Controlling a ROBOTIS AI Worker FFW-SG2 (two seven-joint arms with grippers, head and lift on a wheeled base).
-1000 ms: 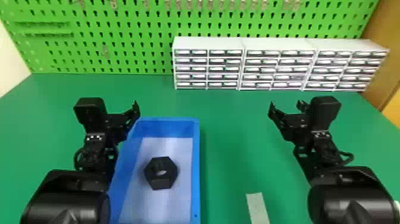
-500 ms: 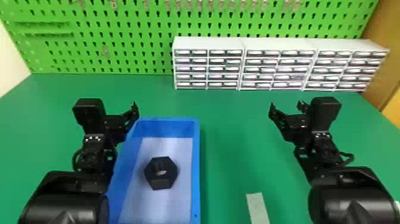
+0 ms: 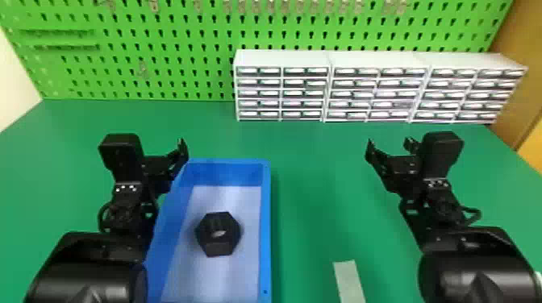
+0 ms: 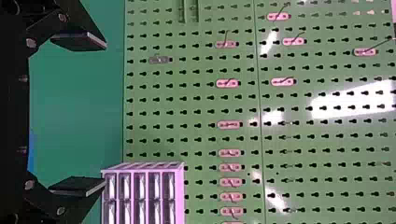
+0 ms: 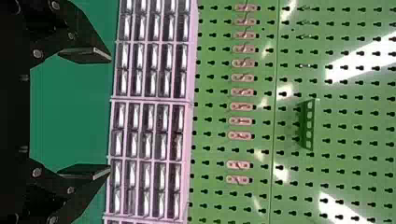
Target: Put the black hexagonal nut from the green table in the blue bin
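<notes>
- No lettering, label, brand, number or sign is legible in the head view or in either wrist view.
- Pale patches mark the fronts of the white drawer units (image 3: pixel 379 60) at upper right of the head view, too small and blurred to tell whether they bear print.
</notes>
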